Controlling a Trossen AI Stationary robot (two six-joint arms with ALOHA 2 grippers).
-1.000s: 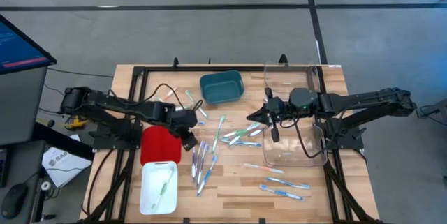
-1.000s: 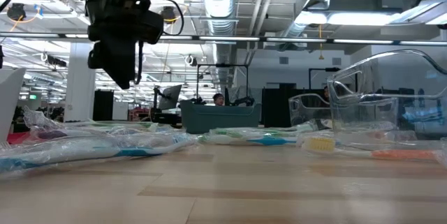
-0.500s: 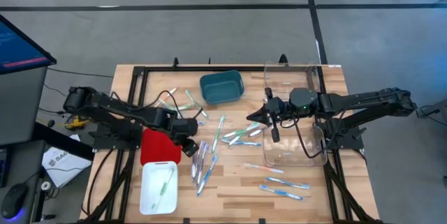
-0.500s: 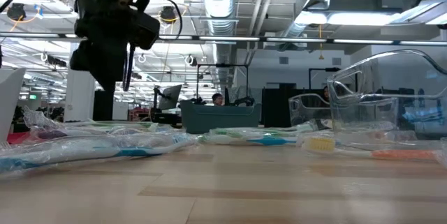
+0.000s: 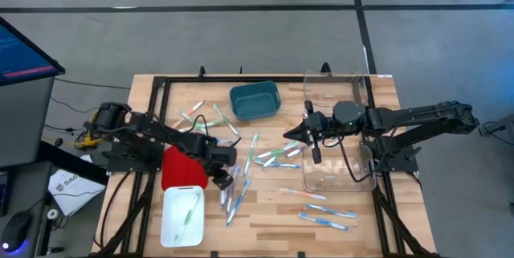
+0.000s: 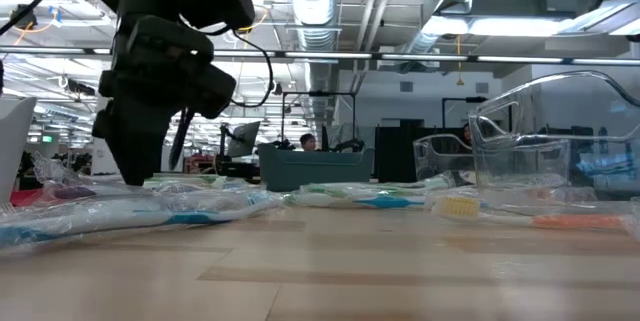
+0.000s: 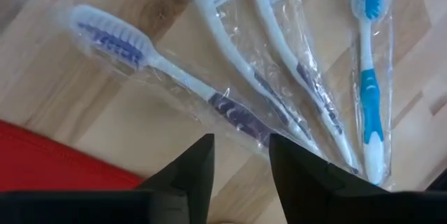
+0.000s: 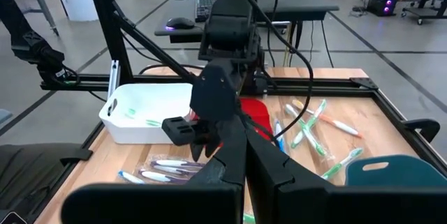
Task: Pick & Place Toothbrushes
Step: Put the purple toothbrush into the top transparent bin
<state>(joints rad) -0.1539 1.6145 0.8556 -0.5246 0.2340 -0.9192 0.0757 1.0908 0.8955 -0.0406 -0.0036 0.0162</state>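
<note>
Left end effector (image 5: 222, 179) hung low over the counter (image 5: 273, 210), fingers (image 7: 188, 172) spread and pinching nothing, just above wrapped purple-handled toothbrushes (image 7: 230, 109) beside the red bin (image 5: 183, 167). Further toothbrushes (image 5: 273, 155) lay scattered mid-counter, one in the white tray (image 5: 181, 216). Right end effector (image 5: 291, 135) hovered by the clear container (image 5: 337, 174), fingers pressed together, empty.
</note>
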